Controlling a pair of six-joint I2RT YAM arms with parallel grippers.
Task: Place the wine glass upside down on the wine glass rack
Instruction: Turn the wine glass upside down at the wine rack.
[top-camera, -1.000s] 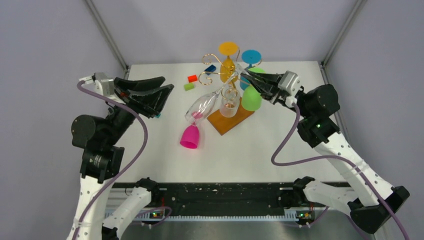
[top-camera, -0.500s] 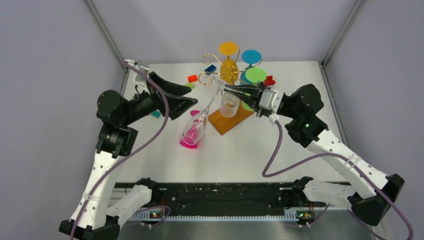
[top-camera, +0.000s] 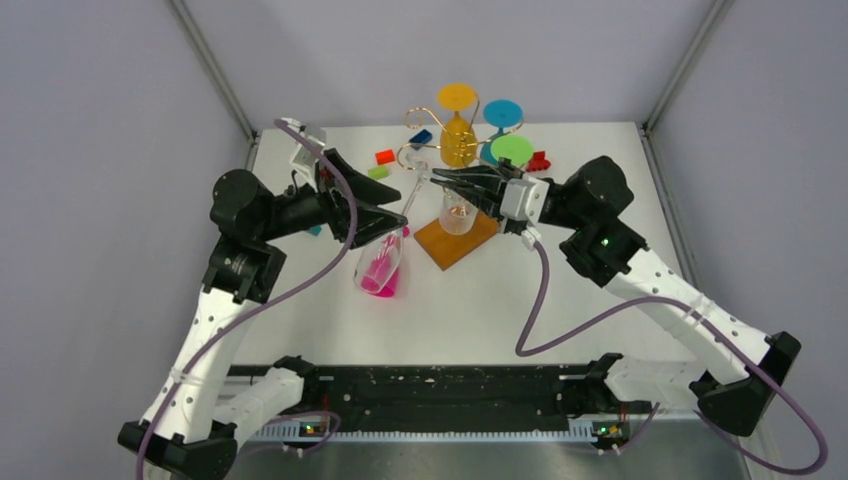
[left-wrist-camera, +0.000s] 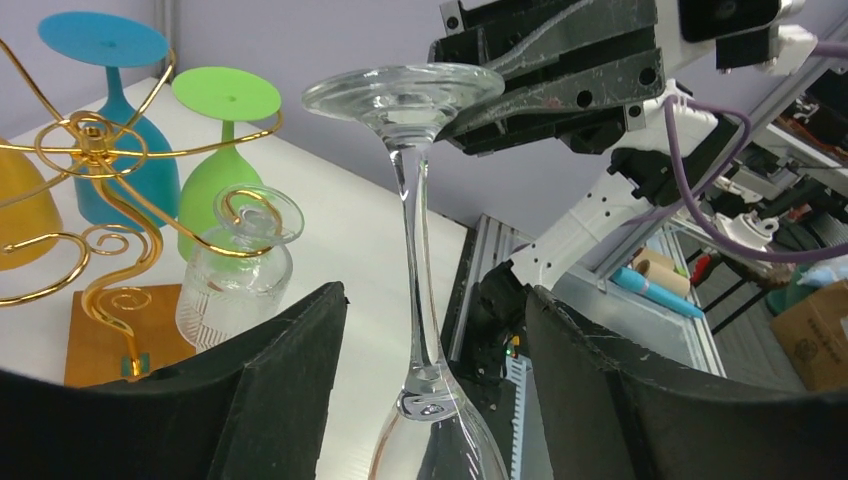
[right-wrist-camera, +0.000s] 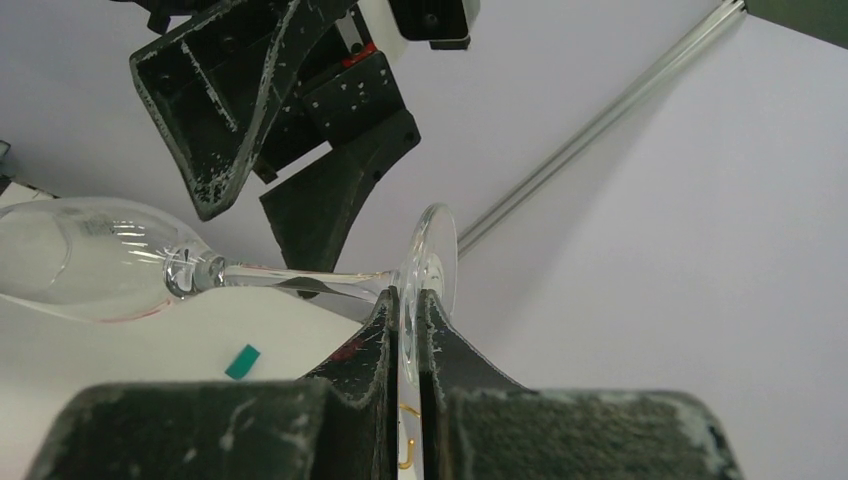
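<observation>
- Step in hand, as I read it: a mid-air handover or steadying. The wine glass (left-wrist-camera: 417, 250) is already bowl-down but not yet on the rack (left-wrist-camera: 92, 132).
- Right gripper (right-wrist-camera: 408, 300): clamped on the rim of the glass's round foot, pinching it edge-on. It carries the whole glass.
- Left gripper (left-wrist-camera: 430, 300): released. Its fingers (left-wrist-camera: 285, 360) stand either side of the lower stem and the top of the bowl, and I see no contact in the left wrist view.
- Glass position: hanging clear of the table (top-camera: 560, 270), just left of the rack's wooden base (top-camera: 470, 235). Its foot is near the level of the gold spirals. From above, its bowl overlaps a pink glass (top-camera: 380, 278) lying on its side on the table. I cannot tell whether the two touch.
- Rack load: yellow (top-camera: 458, 140), blue (left-wrist-camera: 125, 170) and green (left-wrist-camera: 205, 190) glasses hang inverted, and so does a ribbed clear one (left-wrist-camera: 232, 285). At least one spiral on the near-left side looks free.
- Next move, my judgement: close the left gripper gently on the stem so that the right one can let go of the foot. Then slide the stem into a free spiral until the foot rests on the wire. The thin stem calls for a light squeeze. The main risk is knocking the hung glasses.
- Change over the last second: the left arm swung in from the far left to bracket the glass. The right gripper drew back from the rack towards the left. The glass went from a strong lean to nearly vertical.
</observation>
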